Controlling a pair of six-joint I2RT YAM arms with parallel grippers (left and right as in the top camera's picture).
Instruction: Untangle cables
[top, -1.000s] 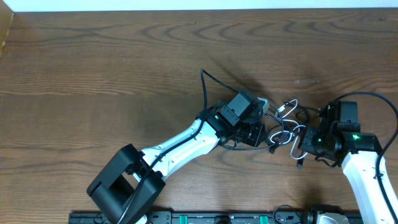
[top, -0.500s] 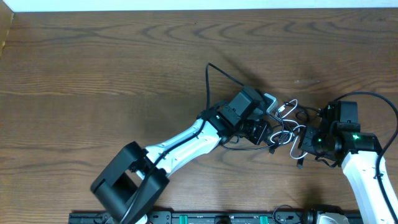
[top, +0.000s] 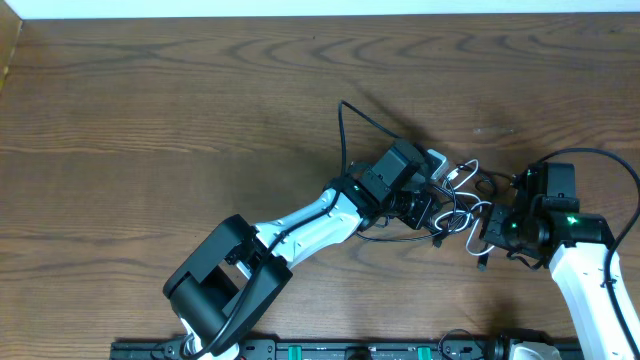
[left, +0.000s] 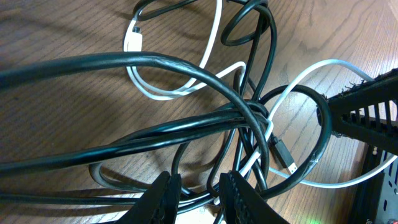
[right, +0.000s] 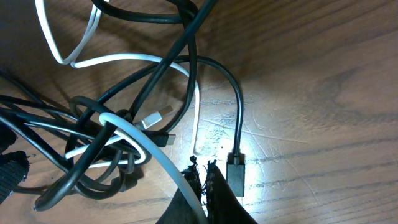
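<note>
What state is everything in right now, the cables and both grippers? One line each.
black cables: tangled in loops with the white one.
white cable: threaded through the black loops.
left gripper: partly open above black cables.
right gripper: shut, tips together.

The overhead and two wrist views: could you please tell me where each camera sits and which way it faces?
Overhead: fixed above the table, looking straight down; both arms show, meeting at the cables.
Left wrist: rides the left gripper, looking along its fingers down into the tangle; only fingertips show.
Right wrist: rides the right gripper, aimed down at the wood; its closed tips show.
Shared: both wrist views show the white cable among black ones.
</note>
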